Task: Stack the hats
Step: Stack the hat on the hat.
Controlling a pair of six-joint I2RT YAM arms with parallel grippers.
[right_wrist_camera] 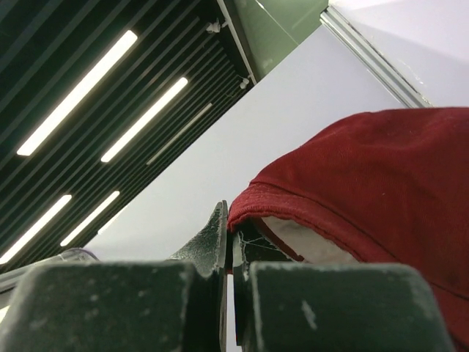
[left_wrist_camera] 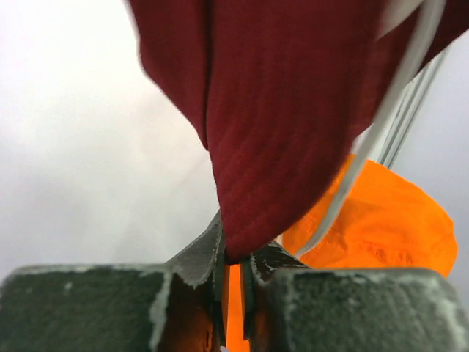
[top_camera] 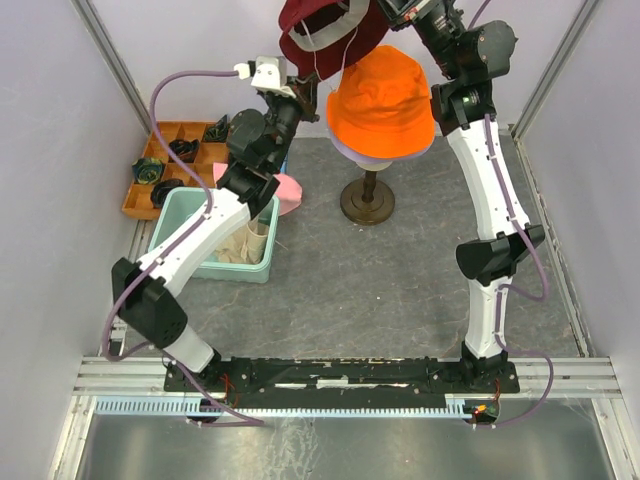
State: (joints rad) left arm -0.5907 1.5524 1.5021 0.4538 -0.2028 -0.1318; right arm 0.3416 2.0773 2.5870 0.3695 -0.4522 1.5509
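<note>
The dark red hat (top_camera: 320, 30) hangs above the orange hat (top_camera: 382, 100), your left tool (left_wrist_camera: 233, 257) and right tool (right_wrist_camera: 231, 227) each pinching its brim, likely to spread it open.

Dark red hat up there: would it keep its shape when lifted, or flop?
Probably floppy: the dark red hat hangs in folds, sagging into the left gripper. Likely light: the right gripper carries it by a thin pinch of brim.
</note>
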